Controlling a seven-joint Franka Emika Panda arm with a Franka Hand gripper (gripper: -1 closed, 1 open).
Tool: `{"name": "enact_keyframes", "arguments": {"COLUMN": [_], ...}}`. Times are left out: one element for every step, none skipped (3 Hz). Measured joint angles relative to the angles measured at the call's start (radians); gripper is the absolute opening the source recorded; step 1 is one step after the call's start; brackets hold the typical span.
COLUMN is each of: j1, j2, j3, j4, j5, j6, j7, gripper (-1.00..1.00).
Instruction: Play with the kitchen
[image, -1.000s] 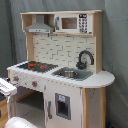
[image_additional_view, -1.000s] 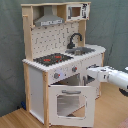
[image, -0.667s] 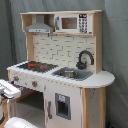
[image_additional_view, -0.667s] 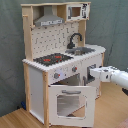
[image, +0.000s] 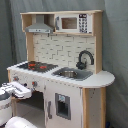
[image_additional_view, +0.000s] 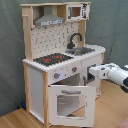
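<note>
The kitchen (image: 62, 70) (image_additional_view: 62, 60) stands in the middle of both exterior views, a tall white and light-wood toy set against a grey curtain backdrop (image: 115, 45) (image_additional_view: 10, 45), resting on a wooden floor (image_additional_view: 15, 119) in the second exterior view. On its top surface the black hob with red rings (image: 35, 65) (image_additional_view: 52, 59) sits beside a sink (image: 71, 73) (image_additional_view: 86, 50), and a curved black faucet (image: 85, 57) (image_additional_view: 75, 39) rises at the sink's rear edge. Behind them is a pale brick-tile-patterned back (image: 62, 47) (image_additional_view: 50, 37), and above it a grey hood (image: 40, 26) (image_additional_view: 49, 19) hangs next to a small microwave cupboard (image: 75, 22) (image_additional_view: 77, 11). In the second exterior view the oven door (image_additional_view: 70, 102) with its window is swung out sideways, standing open below the hob, with knobs (image_additional_view: 56, 75) on the panel above it. The robot arm (image_additional_view: 117, 75) reaches in from the second exterior view's right, its white tool (image_additional_view: 95, 71) just beside the front panel, near the open oven cavity; whether its fingers are apart or closed, and whether it has hold of anything, cannot be told. In the first exterior view the same tool (image: 20, 90) enters from the first exterior view's left, near the kitchen's lower front under the hob, and a cupboard door (image: 62, 105) with a dark panel sits under the sink.
</note>
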Motion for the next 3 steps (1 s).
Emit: {"name": "enact_keyframes", "arguments": {"j1": [-0.078,-0.157,-0.233], "j2": [0.001,0.001,0.002], "j3": [0.005,0.02,0.034], "j4": [0.013,0.036,0.068], "j5": [0.0,0.0,0.002], "j6": [0.07,0.151,0.234], "j7": [-0.029,-0.032,-0.027], "gripper": [1.0,1.0,1.0]}}
